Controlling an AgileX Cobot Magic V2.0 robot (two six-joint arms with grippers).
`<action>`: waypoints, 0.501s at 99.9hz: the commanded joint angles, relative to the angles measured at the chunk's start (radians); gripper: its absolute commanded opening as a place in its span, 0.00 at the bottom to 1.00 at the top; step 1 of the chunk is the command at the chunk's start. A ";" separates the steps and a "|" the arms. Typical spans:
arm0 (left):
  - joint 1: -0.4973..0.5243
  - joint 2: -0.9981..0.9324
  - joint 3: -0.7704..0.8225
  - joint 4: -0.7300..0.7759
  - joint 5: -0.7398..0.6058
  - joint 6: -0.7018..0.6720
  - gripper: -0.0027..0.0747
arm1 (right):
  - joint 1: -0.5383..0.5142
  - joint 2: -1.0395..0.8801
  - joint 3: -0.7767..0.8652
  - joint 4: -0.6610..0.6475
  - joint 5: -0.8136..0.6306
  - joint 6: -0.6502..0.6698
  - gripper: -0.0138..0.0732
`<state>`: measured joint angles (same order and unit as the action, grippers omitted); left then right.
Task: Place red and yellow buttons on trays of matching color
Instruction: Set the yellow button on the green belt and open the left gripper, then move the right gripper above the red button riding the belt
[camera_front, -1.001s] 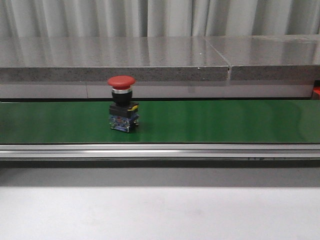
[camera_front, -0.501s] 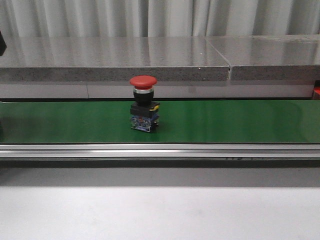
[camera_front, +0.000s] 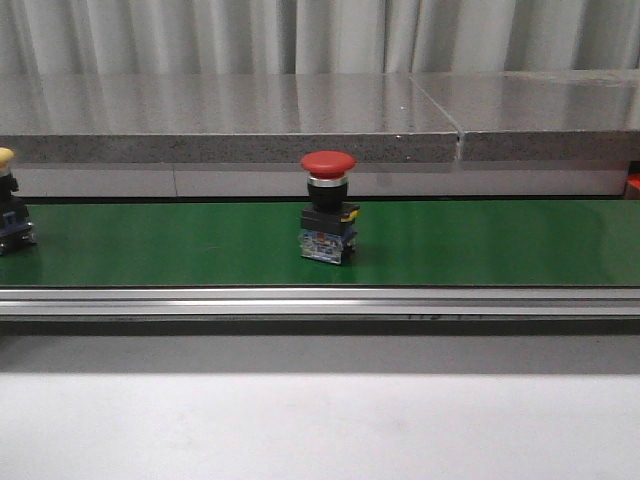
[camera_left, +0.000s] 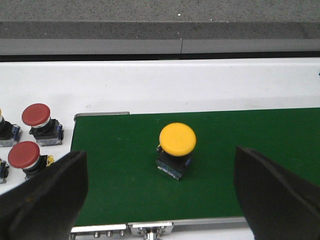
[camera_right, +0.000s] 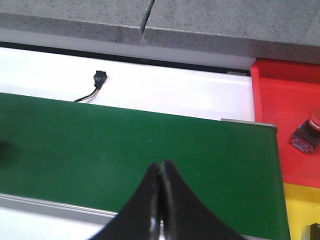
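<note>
A red button (camera_front: 327, 220) stands upright on the green belt (camera_front: 480, 245) near the middle of the front view. A yellow button (camera_front: 10, 215) shows at the belt's far left edge; in the left wrist view this yellow button (camera_left: 177, 148) sits on the belt between and beyond my wide-open left gripper (camera_left: 160, 192), untouched. My right gripper (camera_right: 160, 170) is shut with nothing in it, hovering over bare belt. The red tray (camera_right: 285, 125) holds one red button (camera_right: 306, 134); a corner of the yellow tray (camera_right: 300, 210) lies beside it.
Two spare red buttons (camera_left: 37, 125) stand on the white table off the belt's end in the left wrist view. A grey stone ledge (camera_front: 300, 115) runs behind the belt. A small black plug with a cable (camera_right: 98, 80) lies on the white surface.
The red button has travelled to the right along the belt. The yellow button has come into the front view at the left edge.
</note>
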<state>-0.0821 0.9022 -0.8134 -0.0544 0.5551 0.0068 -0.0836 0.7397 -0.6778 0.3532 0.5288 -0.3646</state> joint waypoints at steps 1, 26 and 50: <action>-0.008 -0.100 0.042 -0.012 -0.073 0.001 0.79 | 0.003 -0.006 -0.025 0.014 -0.063 -0.007 0.08; -0.008 -0.370 0.234 -0.012 -0.058 0.001 0.77 | 0.003 -0.006 -0.025 0.014 -0.063 -0.007 0.08; -0.008 -0.550 0.327 -0.012 -0.058 0.001 0.32 | 0.003 -0.006 -0.025 0.014 -0.063 -0.007 0.08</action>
<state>-0.0821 0.3814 -0.4755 -0.0544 0.5645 0.0068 -0.0836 0.7397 -0.6778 0.3532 0.5288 -0.3646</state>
